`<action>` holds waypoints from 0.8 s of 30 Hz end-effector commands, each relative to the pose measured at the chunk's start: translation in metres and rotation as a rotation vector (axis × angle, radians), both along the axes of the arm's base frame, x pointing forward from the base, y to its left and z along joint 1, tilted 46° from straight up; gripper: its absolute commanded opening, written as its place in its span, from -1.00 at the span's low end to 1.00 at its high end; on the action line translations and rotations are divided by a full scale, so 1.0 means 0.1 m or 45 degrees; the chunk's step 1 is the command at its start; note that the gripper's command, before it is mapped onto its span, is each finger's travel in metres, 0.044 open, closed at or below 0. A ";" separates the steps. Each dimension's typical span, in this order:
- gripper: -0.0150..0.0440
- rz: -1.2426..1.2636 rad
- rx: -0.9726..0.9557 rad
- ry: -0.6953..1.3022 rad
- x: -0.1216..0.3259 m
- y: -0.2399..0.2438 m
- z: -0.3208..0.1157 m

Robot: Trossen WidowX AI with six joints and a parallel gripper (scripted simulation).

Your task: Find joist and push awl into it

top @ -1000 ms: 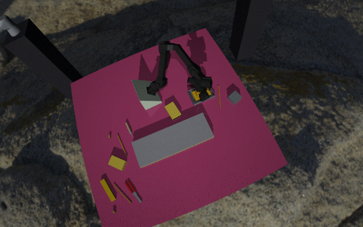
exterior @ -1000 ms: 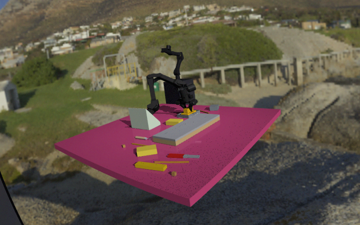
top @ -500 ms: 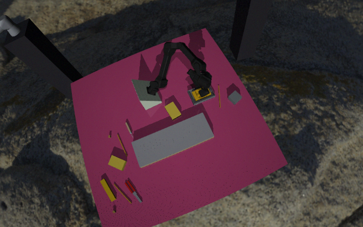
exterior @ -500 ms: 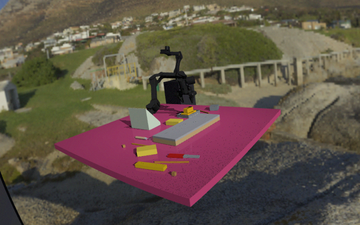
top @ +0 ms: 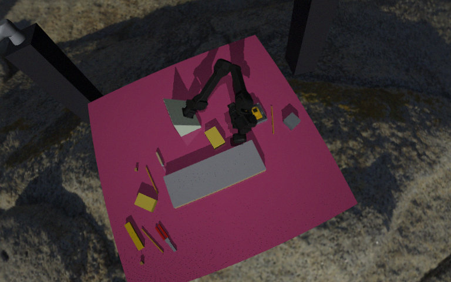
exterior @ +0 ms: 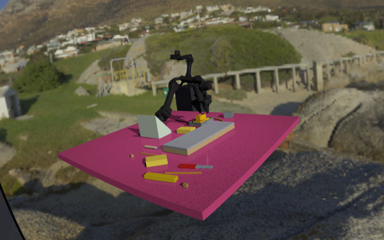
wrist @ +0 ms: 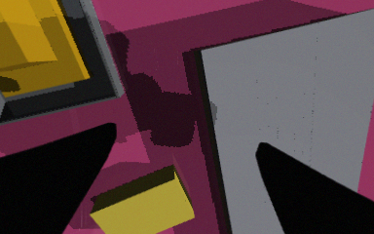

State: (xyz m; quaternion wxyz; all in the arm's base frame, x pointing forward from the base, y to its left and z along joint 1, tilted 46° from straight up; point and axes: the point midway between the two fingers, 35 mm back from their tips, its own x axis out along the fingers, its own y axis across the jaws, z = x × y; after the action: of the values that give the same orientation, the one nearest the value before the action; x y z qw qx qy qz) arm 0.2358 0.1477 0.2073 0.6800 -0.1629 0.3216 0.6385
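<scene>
Seen from above, the tabletop (top: 299, 185) (exterior: 240, 147) is plain magenta; the stud finder (top: 256, 113) (exterior: 201, 118) (wrist: 29, 44), towards one o'clock, orange-yellow; the floor panel (top: 214, 174) (exterior: 201, 135) (wrist: 282, 97) grey, speckled with dark dots.

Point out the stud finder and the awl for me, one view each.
Stud finder (exterior: 201, 116): exterior view, on its raised upper part.
Awl (exterior: 149, 146): exterior view, on its pale handle.
</scene>
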 end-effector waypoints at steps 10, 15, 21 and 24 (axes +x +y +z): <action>1.00 -0.469 -0.292 0.421 0.78 -1.50 -1.50; 1.00 -0.591 -0.350 0.608 0.66 -2.10 -2.09; 1.00 -0.702 -0.371 0.847 0.24 -2.70 -2.81; 1.00 -0.743 -0.358 0.970 -0.07 -2.92 -3.15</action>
State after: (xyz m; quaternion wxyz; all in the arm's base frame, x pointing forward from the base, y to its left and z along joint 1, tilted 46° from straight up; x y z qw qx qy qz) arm 0.2601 -0.1218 -0.0716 0.6557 0.0506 0.6397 0.3979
